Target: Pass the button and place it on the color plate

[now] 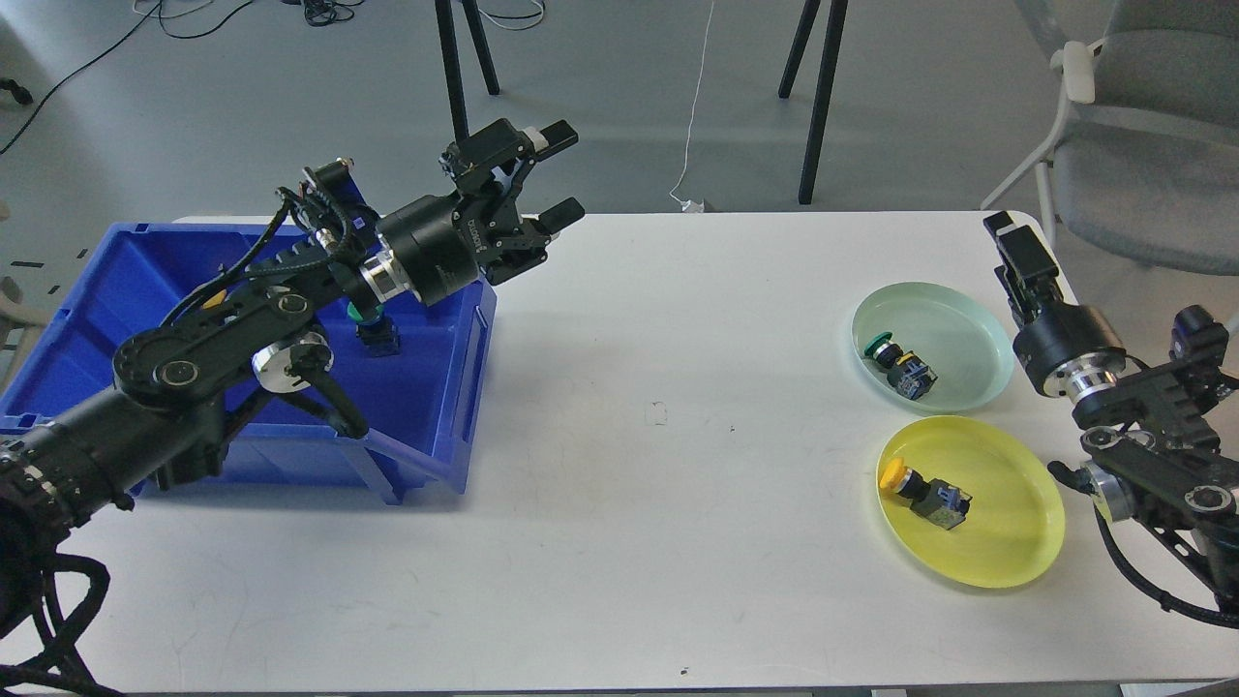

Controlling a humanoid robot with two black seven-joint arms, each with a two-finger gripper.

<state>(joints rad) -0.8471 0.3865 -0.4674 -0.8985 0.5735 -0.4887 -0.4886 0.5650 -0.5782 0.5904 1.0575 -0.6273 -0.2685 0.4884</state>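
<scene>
two buttons already lie in plates near the right gripper [1007, 237], whose fingers cannot be told apart: yellow button [921, 488] in the yellow plate [1016, 552], green button [895, 362] in the green plate [958, 319]. the left gripper [559, 174] gapes wide, empty; below it, a third button [376, 329] sits in the blue bin [426, 407].

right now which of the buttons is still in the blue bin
The green-capped button in the blue bin, partly hidden under the left arm. The other green button lies on the pale green plate, the yellow button on the yellow plate.
</scene>
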